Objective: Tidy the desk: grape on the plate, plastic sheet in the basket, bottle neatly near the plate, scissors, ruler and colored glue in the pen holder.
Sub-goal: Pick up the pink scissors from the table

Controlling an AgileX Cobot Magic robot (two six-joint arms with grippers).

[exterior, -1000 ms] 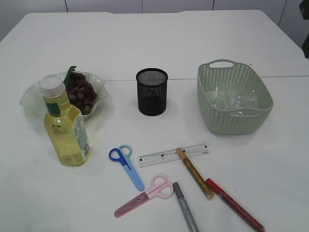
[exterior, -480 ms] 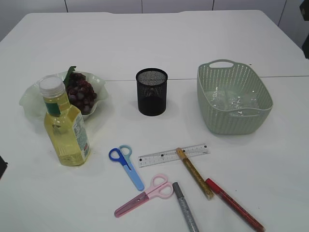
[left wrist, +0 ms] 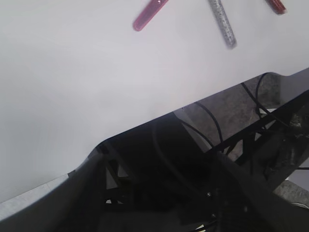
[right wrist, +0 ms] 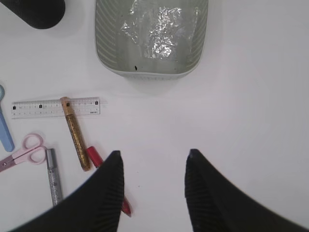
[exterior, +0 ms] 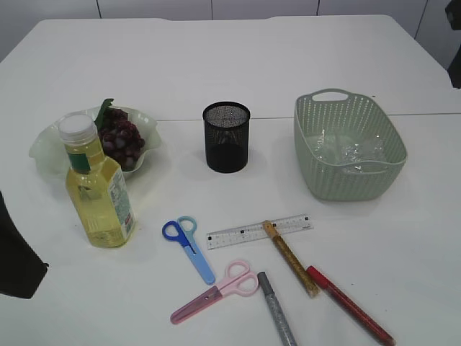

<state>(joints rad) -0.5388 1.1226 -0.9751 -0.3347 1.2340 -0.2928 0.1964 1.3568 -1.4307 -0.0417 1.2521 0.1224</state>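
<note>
We've got grapes (exterior: 121, 142) already on the plate (exterior: 43, 148), plastic sheet (right wrist: 155, 30) in the basket (exterior: 351, 182), bottle (exterior: 96, 189) upright just beside the plate, so what's left is the stationery. Pen holder (exterior: 227, 137) is mid-table, well apart from the pile. Blue scissors (exterior: 189, 246) and pink scissors (exterior: 217, 290) lie flat in front of it; they look stiff and light, prob best pinched across the blades near the pivot, not the loops. Ruler (exterior: 259, 231) is thin, flat, clear plastic, likely slippery and hard to get under; gold glue pen (exterior: 290, 257) lies across its right part, so we'd lift that first. Silver glue pen (exterior: 276, 308) and red glue pen (exterior: 351, 303) are round, may roll; grab mid-barrel. Right gripper (right wrist: 153, 191) hangs over bare table just right of the red pen, jaws spread, empty. Left gripper is dark and blurred at the bottom of the wrist view; jaws stand apart, can't see anything held; only a dark bit of that arm (exterior: 16, 256) shows at the exterior view's left edge.
</note>
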